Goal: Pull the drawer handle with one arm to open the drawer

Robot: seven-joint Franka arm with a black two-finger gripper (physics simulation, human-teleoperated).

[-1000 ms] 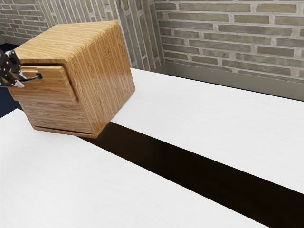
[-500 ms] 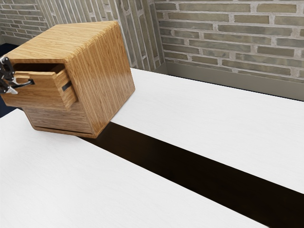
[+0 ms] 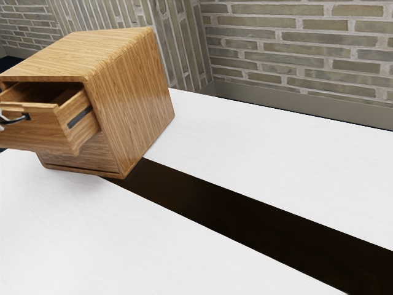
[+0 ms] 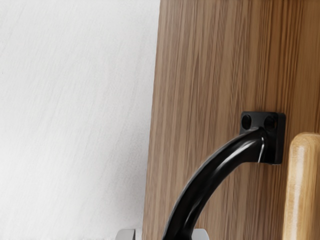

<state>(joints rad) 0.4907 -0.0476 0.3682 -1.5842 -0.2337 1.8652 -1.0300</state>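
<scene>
Claw at left edge: grip can't be told; drawer at upper left is seen part-open from cabinet, handle leftward; pull step judged mid-way; next: straight, level outward pull needed.

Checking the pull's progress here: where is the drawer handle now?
The handle sits at the exterior view's far left edge, on the front of the open drawer that juts from the wooden cabinet on the white table.

no readable text, labels, brands, numbers or signs on anything shown
</scene>
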